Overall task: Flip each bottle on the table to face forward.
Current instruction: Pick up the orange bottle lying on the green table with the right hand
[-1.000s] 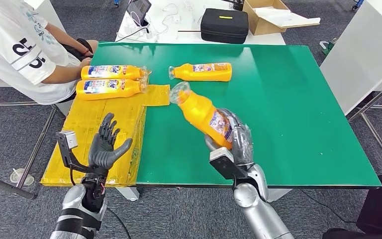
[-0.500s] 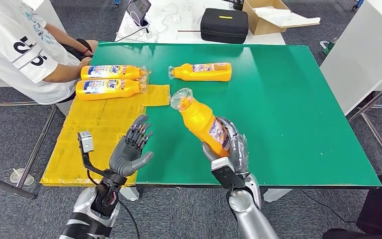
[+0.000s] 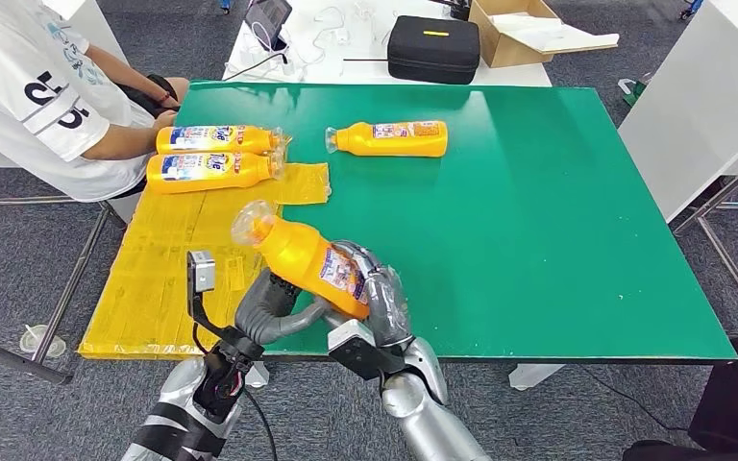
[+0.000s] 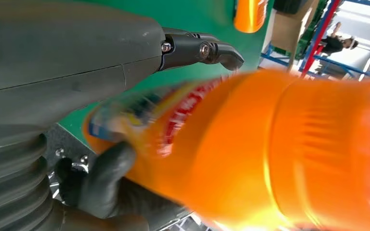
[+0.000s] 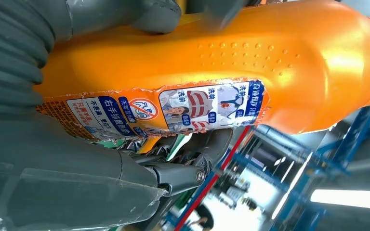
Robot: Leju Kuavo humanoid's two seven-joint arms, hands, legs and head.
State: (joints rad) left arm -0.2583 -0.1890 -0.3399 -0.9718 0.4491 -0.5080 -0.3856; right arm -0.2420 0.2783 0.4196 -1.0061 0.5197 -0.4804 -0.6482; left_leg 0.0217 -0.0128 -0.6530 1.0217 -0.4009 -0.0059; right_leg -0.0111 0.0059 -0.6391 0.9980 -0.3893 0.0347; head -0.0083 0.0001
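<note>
Now the right hand grips the bottle low centre; left hand should close fully underneath before release, fingers loosely cupping.

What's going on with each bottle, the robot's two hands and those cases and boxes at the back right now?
Orange plastic bottle with clear cap: lifted, tilted, held.
Right hand: grips that bottle's base.
Left hand: under the bottle, touching it.
Two orange bottles by the person: lying side by side on yellow sheet.
Lone orange bottle: lying on green table.
Black zip case: closed.
Cardboard box: open.
</note>
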